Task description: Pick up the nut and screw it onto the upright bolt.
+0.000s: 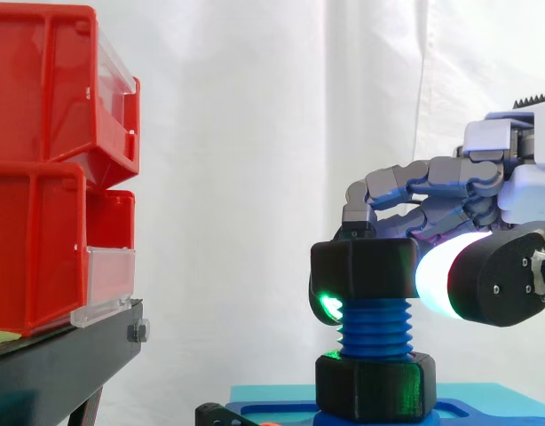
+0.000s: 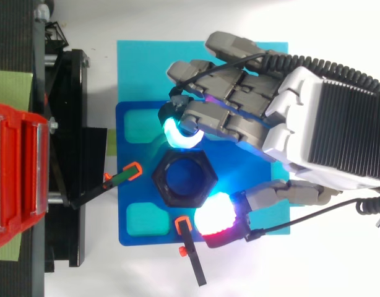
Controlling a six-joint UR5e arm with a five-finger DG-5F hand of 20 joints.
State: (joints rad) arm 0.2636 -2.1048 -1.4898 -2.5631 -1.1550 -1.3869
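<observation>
Fingers (image 2: 181, 133) clasp the black hexagonal plastic nut (image 1: 361, 271) from opposite sides, seated level (axis vertical) atop the upright blue threaded bolt (image 1: 375, 327).

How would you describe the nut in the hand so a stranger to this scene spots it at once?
Beside the red bins stands a blue base plate with a blue threaded bolt rising from it. The nut is the black hexagonal piece at the bolt's top, pinched by the hand. Unlike the black collar at the bolt's foot, it sits high above bare thread.
</observation>
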